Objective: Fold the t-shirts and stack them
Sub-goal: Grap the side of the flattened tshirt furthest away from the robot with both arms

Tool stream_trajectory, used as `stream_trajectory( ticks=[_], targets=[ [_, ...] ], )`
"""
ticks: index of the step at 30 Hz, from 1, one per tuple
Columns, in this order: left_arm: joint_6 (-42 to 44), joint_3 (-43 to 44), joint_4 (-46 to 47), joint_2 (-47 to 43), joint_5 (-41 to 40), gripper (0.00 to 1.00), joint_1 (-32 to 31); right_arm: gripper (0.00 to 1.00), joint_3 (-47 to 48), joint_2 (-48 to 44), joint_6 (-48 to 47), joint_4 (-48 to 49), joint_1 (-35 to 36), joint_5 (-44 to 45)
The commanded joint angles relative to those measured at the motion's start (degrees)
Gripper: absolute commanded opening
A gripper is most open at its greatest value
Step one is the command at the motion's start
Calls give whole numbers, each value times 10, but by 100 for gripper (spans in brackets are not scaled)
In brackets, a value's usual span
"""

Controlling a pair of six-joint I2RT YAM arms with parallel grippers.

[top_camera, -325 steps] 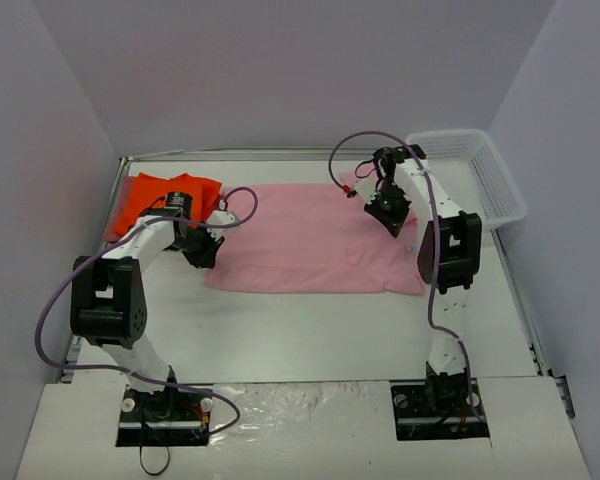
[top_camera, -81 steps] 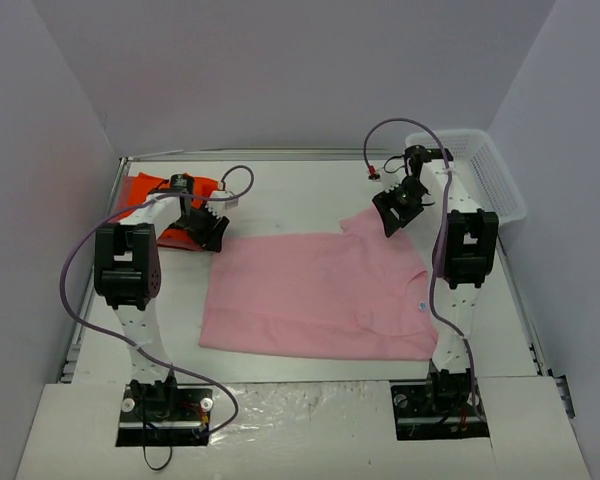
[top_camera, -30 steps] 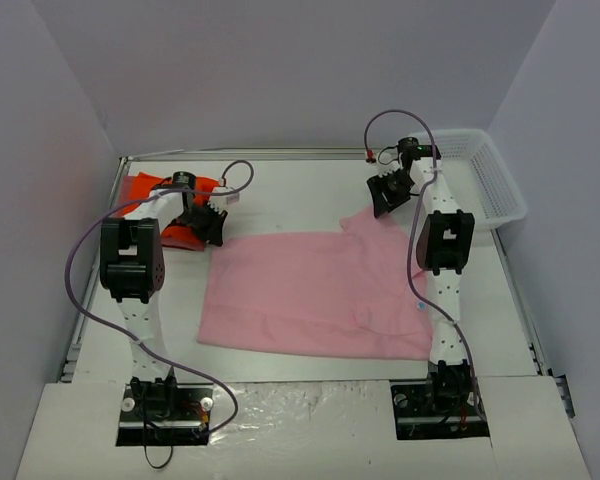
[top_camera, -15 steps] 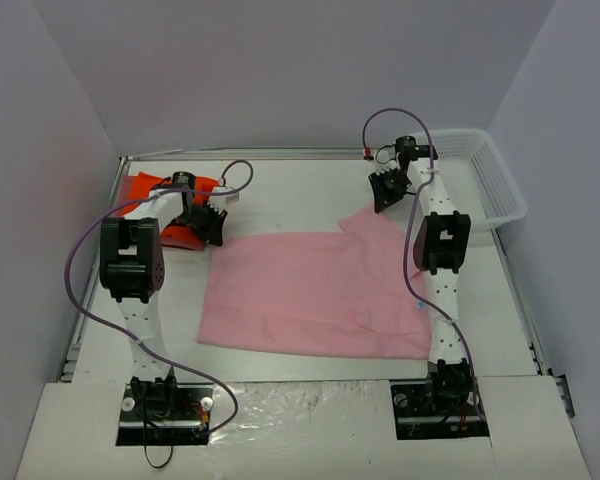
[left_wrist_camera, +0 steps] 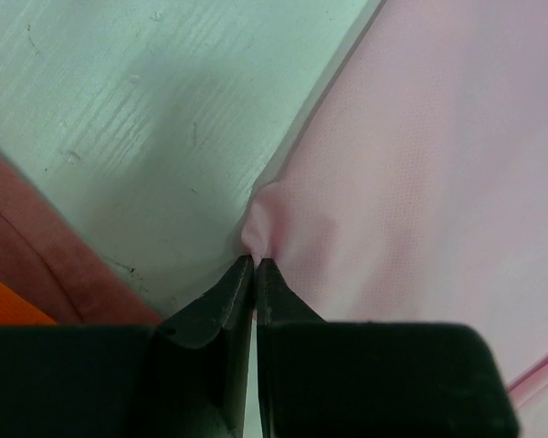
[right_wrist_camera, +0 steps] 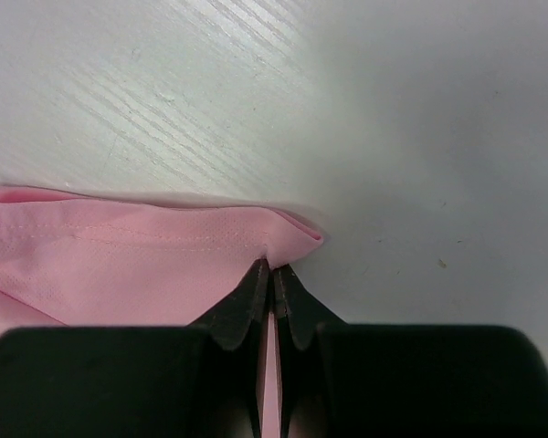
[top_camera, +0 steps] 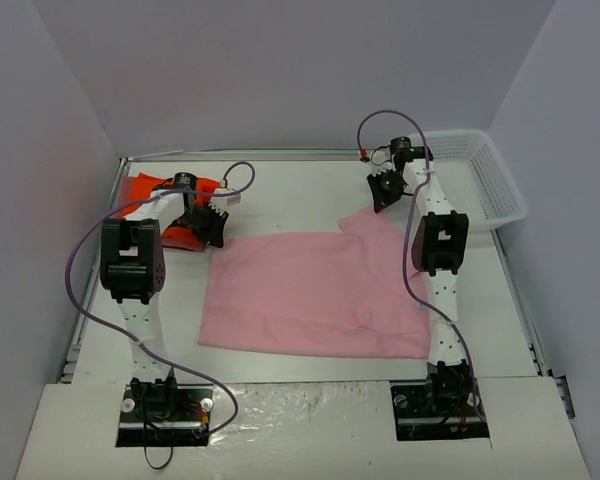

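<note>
Both pairs of jaws are pinched shut on cloth, each nipping a bit of the light pink t-shirt (top_camera: 310, 295).

From above, that shirt lies spread flat across the middle of the table (top_camera: 280, 185), reaching close to the near edge. The left gripper (top_camera: 212, 228) sits at the shirt's far-left corner. The right gripper (top_camera: 383, 195) is down at the tip of the sleeve that pokes toward the far edge. The orange t-shirt (top_camera: 140, 190) lies bunched in the far-left corner. A dull pinkish-red folded shirt (top_camera: 177, 238) lies beside it and beside the left gripper, partly hidden by the arm. The white mesh basket (top_camera: 480, 175) stands in the far-right corner, a short way from the light pink shirt's sleeve.

At the left wrist, the two dark fingertips meet with only a hairline between them. The pink cloth (left_wrist_camera: 420, 164) puckers into a small ridge right where they grip its edge. Bare white tabletop (left_wrist_camera: 146, 109) shows to the left of that edge. The pinkish-red cloth (left_wrist_camera: 36, 265) and a sliver of orange (left_wrist_camera: 9, 306) show at the lower left.

At the right wrist, the fingertips are likewise closed. They hold the rolled corner of a stitched hem (right_wrist_camera: 119, 260), with the table beyond it bare.
</note>
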Motion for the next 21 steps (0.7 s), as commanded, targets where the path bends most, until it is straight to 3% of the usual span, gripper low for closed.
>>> stream_trajectory(
  ticks=[1,9,21],
  targets=[
    [1,26,-41,-34,-10,2,-5,0,-44,-38,-9,-7,5,32],
    [7,40,-70,-85,-11,2,-4,0,-111,-132,-14,1,0,27],
    [4,3,-77,-151,-3,2,-4,0,-141,-214,-9,2,-4,13]
  ],
)
